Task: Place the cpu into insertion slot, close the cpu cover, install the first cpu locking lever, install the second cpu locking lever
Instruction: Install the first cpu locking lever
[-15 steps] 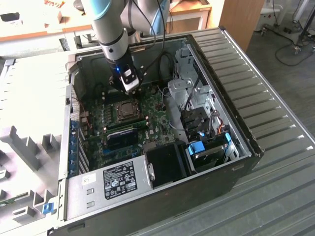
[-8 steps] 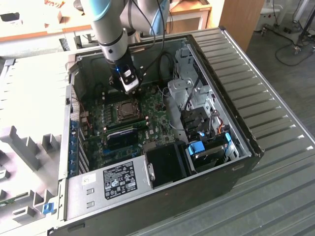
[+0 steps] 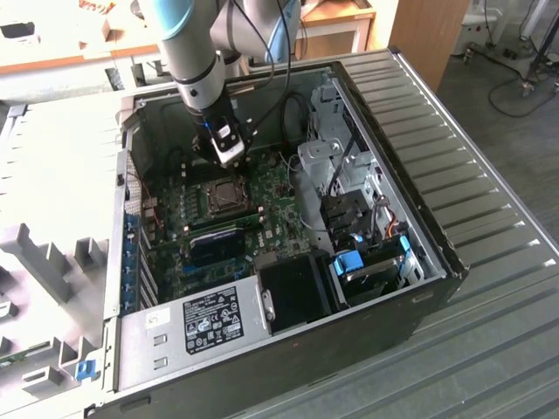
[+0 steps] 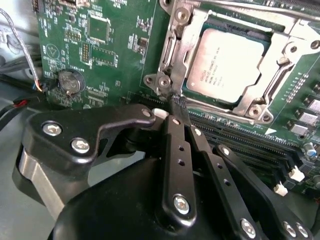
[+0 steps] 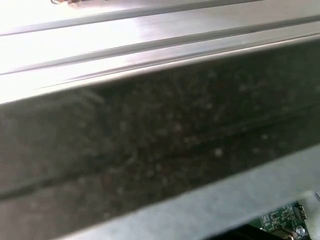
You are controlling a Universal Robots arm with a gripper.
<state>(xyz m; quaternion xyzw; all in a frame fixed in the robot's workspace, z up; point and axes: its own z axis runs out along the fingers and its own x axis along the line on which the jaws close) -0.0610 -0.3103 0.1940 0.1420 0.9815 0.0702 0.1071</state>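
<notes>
Already the cpu [image 4: 225, 64] sits in the insertion slot [image 4: 197, 97] with the cpu cover [image 4: 172, 55] shut down over it. Jaws together, the gripper [image 4: 176, 102] has its tip at the cover's corner, at about seven o'clock from the chip, above the green board [image 4: 107, 50].

arm [image 3: 194, 52]: silver-grey tube links, pale blue joint caps, black cable along the side. wrist: black housing, blue light, white block. gripper [image 4: 176, 102]: matte black linkage bars and fingers [image 4: 175, 150], silver screws at the pivots, small holes along the bars, grey metal base ring.
</notes>
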